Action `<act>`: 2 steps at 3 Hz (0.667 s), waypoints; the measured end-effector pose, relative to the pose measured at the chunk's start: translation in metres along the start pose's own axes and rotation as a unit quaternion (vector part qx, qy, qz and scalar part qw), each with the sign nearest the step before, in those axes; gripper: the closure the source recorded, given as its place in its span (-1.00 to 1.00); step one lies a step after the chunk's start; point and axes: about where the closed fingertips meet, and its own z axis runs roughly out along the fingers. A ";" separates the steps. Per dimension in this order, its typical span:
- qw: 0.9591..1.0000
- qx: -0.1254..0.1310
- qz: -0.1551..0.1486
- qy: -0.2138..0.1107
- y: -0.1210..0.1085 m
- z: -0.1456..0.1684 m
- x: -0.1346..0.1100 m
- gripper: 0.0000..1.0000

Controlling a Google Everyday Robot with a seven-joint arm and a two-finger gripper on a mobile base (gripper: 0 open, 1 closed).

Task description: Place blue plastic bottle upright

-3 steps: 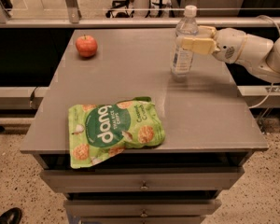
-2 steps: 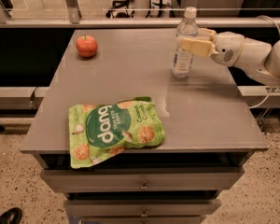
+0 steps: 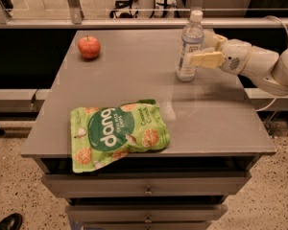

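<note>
Blue plastic bottle [image 3: 190, 38], small and clear with a white screw cap and pale label, stands at the far right of the grey worktop [image 3: 134, 78], its long axis vertical and its base apparently down on the surface. The white two-finger claw [image 3: 196, 50] reaches in level from the right and meets the bottle at mid-height, one finger crossing in front of the label and the other behind. It is fully open around the bottle. Since the bottle lies straight ahead of the claw and between its fingers, I judge the next move calls for backing off rightward along that same line, without tipping it.
</note>
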 end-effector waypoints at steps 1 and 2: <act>0.999 0.015 -0.020 0.023 0.001 -0.023 -0.009 -1.00; 0.996 0.050 -0.046 0.052 -0.008 -0.078 -0.033 -1.00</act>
